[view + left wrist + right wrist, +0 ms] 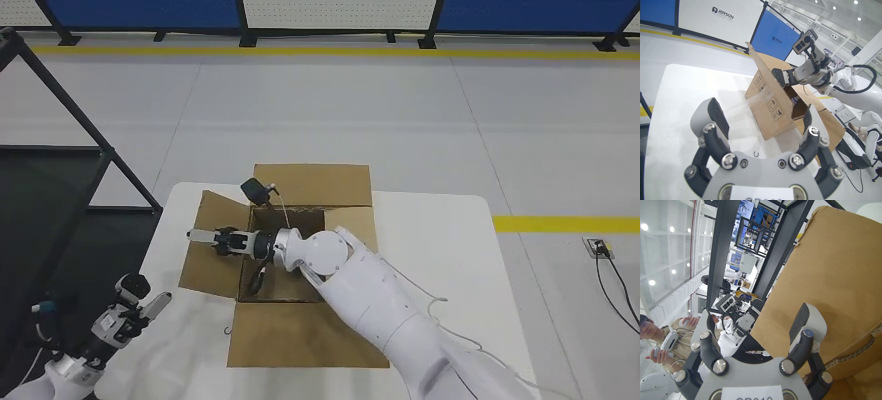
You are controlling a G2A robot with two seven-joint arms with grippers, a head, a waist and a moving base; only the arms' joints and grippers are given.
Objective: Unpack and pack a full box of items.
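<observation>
The open box (310,186) sits on the table (440,240), the right gripper (207,238) at its left flap (769,82), fingers (806,321) apart about the flap's edge. The left gripper (152,305) hangs by the table's near corner, fingers (717,115) apart; its wrist view looks in at a can (796,99).

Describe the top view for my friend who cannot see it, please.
An open cardboard box sits on a white table, with the right gripper, open, at its side flap. The left gripper, also open, hovers near the table's edge, apart from the box.
</observation>
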